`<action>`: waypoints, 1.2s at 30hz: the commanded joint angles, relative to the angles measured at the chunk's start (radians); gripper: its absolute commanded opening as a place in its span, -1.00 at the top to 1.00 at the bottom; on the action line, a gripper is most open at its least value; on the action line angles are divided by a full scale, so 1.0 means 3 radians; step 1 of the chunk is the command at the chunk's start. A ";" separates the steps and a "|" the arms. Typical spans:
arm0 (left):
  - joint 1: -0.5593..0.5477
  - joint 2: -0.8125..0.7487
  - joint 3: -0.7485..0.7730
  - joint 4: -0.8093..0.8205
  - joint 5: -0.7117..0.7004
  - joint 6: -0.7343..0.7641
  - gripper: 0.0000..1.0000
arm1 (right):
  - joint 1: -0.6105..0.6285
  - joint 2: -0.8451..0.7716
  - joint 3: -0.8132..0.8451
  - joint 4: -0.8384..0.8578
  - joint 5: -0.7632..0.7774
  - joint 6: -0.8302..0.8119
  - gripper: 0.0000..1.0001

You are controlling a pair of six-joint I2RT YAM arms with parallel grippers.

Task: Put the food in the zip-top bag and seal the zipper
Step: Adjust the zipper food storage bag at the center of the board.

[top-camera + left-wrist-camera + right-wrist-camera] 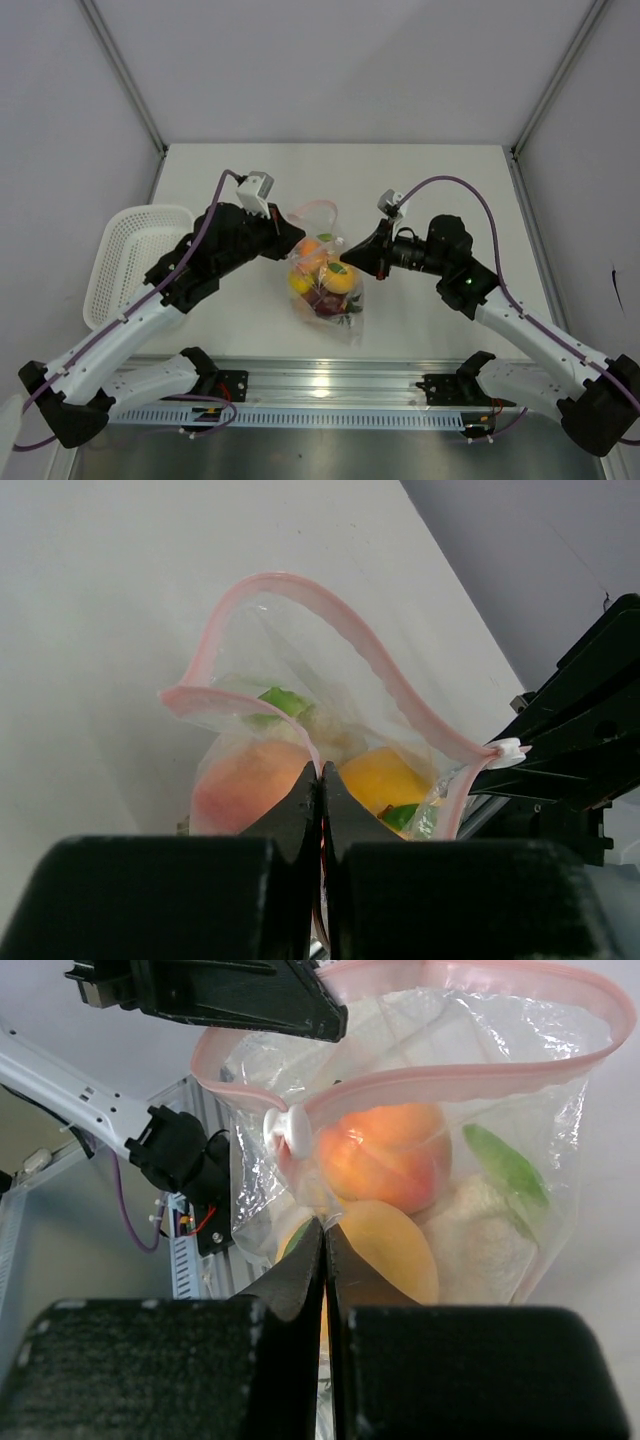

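The white table [430, 190] lay open far and right; a white lattice plastic basket [130, 260] sat at its left edge. Centred, the clear crinkly zip-top bag [347, 322] held the toy fruits [335, 278], mouth gaping. The left claw [320, 772] pinched shut on the pinkish-red zipper strip [300, 585]; the right claw [325, 1228] closed against the bag, grip unclear.

Bright, even overhead light on the white matte tabletop [440, 200], shadows soft and pale. Hot glare on the silver metal rail [325, 388] at six o'clock up top. Wrist views now: the black left gripper [321, 772] and black right gripper [324, 1228] loom blurred at six o'clock. On the right wrist, the clear crinkly plastic bag with a pinkish-red strip [480, 1050] glints at one o'clock.
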State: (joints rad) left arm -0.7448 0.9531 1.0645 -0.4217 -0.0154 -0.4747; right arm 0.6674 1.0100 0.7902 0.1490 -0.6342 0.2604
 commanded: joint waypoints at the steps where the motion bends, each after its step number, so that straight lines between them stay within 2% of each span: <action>1: 0.0018 -0.0032 0.0159 0.0051 0.0093 -0.0217 0.99 | -0.0005 -0.0114 0.0183 -0.0092 0.0145 -0.0152 1.00; 3: 0.0018 -0.0053 0.0189 -0.0015 0.0072 -0.0335 0.99 | -0.0006 -0.0130 0.0178 -0.0164 0.0186 -0.0208 0.82; 4: 0.0018 -0.0068 0.0195 -0.0036 0.0057 -0.0370 0.99 | -0.0005 -0.0135 0.0178 -0.0184 0.0186 -0.0223 0.68; 5: 0.0018 -0.0088 0.0195 -0.0051 -0.0040 -0.0442 0.99 | -0.0005 -0.0145 0.0158 -0.0200 0.0176 -0.0249 0.45; 7: 0.0018 -0.0160 0.0184 -0.0046 -0.0086 -0.0488 0.99 | -0.0005 -0.0155 0.0127 -0.0200 0.0161 -0.0264 0.25; 12: 0.0018 -0.0237 0.0184 -0.0052 -0.0138 -0.0596 0.99 | 0.0000 -0.0191 -0.0036 0.0019 0.0074 -0.0178 -0.04; 13: 0.0018 -0.0247 0.0189 -0.0052 -0.0133 -0.0606 0.99 | -0.0005 -0.0196 -0.0102 0.0076 0.0079 -0.0147 -0.12; 14: 0.0013 -0.0247 0.0179 -0.0052 -0.0133 -0.0616 0.99 | 0.0000 -0.0201 -0.0133 0.0127 0.0079 -0.0122 -0.30; 17: 0.0013 -0.0232 0.0184 -0.0046 -0.0107 -0.0637 0.99 | 0.0005 -0.0196 -0.0266 0.0382 0.0038 0.0021 -0.46; 22: 0.0008 -0.0211 0.0154 -0.0011 -0.0076 -0.0672 0.99 | 0.0224 -0.0089 -0.0369 0.0674 0.0135 0.0139 -0.47; 30: -0.0023 -0.0181 0.0154 0.0020 -0.0066 -0.0693 0.99 | 0.0705 0.0039 -0.0701 0.1333 0.1213 0.0313 -0.44; 33: -0.0033 -0.0181 0.0154 0.0015 -0.0071 -0.0693 0.99 | 0.0823 0.0115 -0.0778 0.1466 0.1546 0.0298 -0.25; 35: -0.0033 -0.0196 0.0148 0.0015 -0.0092 -0.0693 0.99 | 0.0843 0.0177 -0.0803 0.1564 0.1669 0.0293 0.06; 36: -0.0038 -0.0196 0.0133 0.0020 -0.0097 -0.0693 0.99 | 0.0843 0.0192 -0.0834 0.1615 0.1684 0.0303 0.30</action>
State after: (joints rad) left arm -0.7490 0.9077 1.0763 -0.4789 -0.0425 -0.6575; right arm 0.9115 1.0504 0.5533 0.5030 -0.2523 0.3397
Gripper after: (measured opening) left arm 0.005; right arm 0.433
